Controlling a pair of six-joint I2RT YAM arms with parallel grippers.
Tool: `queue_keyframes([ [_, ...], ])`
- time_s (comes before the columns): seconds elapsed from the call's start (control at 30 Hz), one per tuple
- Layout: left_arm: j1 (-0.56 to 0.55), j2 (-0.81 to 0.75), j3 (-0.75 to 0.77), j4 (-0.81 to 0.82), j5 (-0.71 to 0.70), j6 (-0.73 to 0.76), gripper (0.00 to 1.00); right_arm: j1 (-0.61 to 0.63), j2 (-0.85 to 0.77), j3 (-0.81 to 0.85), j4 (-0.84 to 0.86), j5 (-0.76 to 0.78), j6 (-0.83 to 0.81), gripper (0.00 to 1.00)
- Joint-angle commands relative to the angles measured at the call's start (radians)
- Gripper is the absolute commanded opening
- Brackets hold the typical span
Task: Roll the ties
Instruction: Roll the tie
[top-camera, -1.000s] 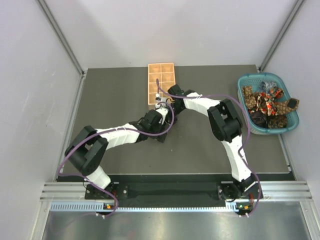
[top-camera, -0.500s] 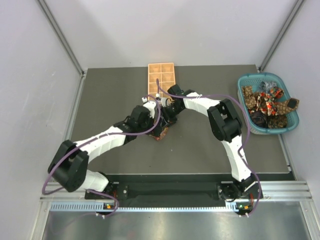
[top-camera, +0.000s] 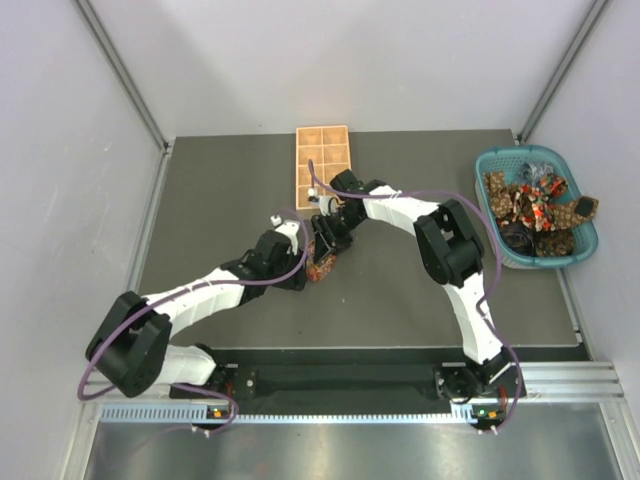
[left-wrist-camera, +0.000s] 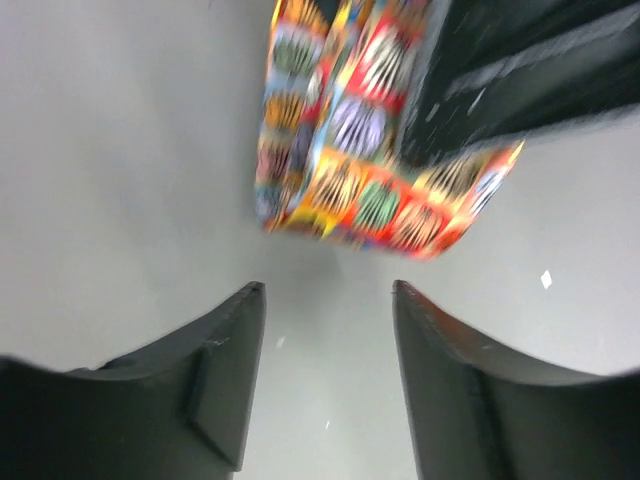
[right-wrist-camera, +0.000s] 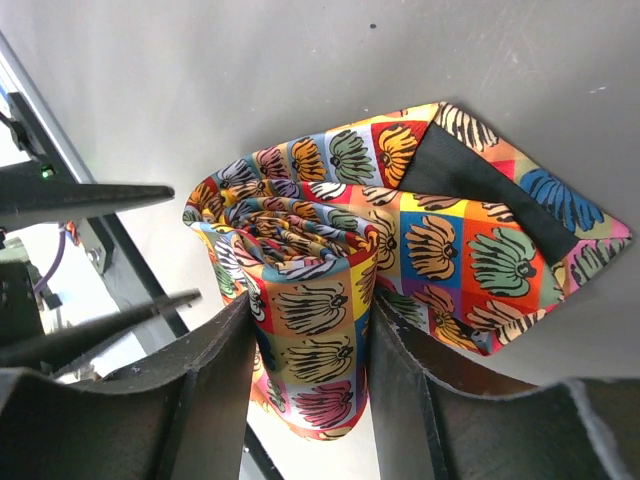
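**A:** What takes up most of the scene?

**B:** The dark table (top-camera: 230, 200). The left arm (top-camera: 200, 295) and the right arm (top-camera: 455, 250) both reach to its middle, and their grippers are close together.

**A:** And off to the sides?

**B:** A teal basket (top-camera: 528, 151) sits well apart from both grippers, out past the right arm's elbow. Loose ties (top-camera: 535, 205) are heaped in it. A wooden tray (top-camera: 322, 165) lies just beyond the right gripper (right-wrist-camera: 310, 310), toward the table's far edge.

**A:** Where is the tie that is out of the basket?

**B:** The rolled tie (right-wrist-camera: 400, 250) sits between the right gripper's fingers (right-wrist-camera: 200, 390). Both fingers press against the sides of the coil, so that gripper is closed on it, and the roll's thickness keeps its jaws apart. The spiral end of the coil faces the wrist camera. The pointed end, with its dark lining, trails out flat on the table past one finger.

**A:** And the other gripper?

**B:** The left gripper (left-wrist-camera: 327, 300) stands partly open and holds nothing, with bare table showing between its fingers. The rolled tie lies just ahead of its fingertips, apart from them, though that view is blurred.

**A:** What is the pattern?

**B:** Small squares in orange, red, yellow and blue, each with a striped, shell-like motif.
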Motion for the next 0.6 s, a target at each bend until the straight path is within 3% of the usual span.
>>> queue_keyframes([
  [0.0,0.003,-0.070,-0.031,0.043,-0.018,-0.052,0.55,0.030,-0.031,0.018,-0.018,0.053,-0.002,0.45],
  [0.27,0.005,0.009,-0.036,0.113,0.065,-0.090,0.47,0.053,-0.031,0.018,-0.015,0.029,0.005,0.53],
  [0.57,0.005,0.131,-0.009,0.124,-0.003,-0.089,0.40,0.078,-0.024,0.007,-0.017,0.030,0.005,0.63],
])
